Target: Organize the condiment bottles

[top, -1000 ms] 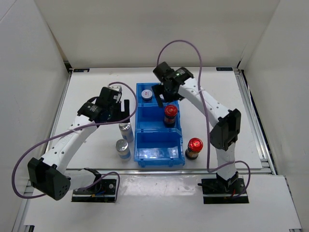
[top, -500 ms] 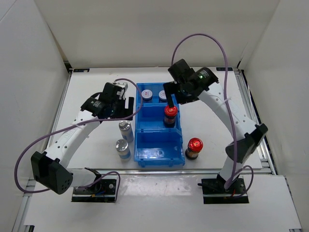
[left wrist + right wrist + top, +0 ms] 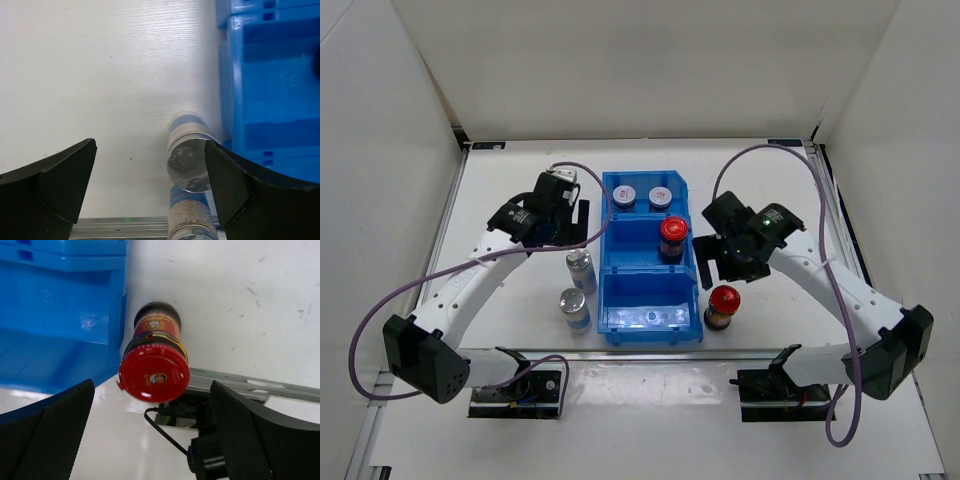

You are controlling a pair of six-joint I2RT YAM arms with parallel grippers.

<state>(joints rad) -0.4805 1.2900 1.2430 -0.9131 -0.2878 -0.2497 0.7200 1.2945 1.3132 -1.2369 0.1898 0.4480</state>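
Two short grey-lidded bottles [image 3: 624,196] [image 3: 660,195] stand in the back compartment of the blue bin [image 3: 650,330]. One red-capped dark bottle [image 3: 672,238] stands in the middle compartment. The other [image 3: 722,305] stands on the table right of the bin. Two silver-capped bottles [image 3: 580,268] [image 3: 574,305] stand left of the bin. My left gripper [image 3: 573,228] is open above the farther silver-capped bottle [image 3: 189,170], which sits near its right finger [image 3: 240,190]. My right gripper [image 3: 725,265] is open above the red-capped bottle on the table [image 3: 155,371], empty.
The bin's front compartment [image 3: 650,305] holds nothing. The bin wall [image 3: 270,100] lies close to the right of the silver-capped bottles, and also [image 3: 60,315] left of the red-capped bottle. The table's front rail [image 3: 250,385] and a cable lie just beyond that bottle.
My right gripper has left the bin's back compartment, where a second grey-lidded bottle now stands, and swung forward and right over the red-capped bottle on the table. My left gripper shifted slightly.
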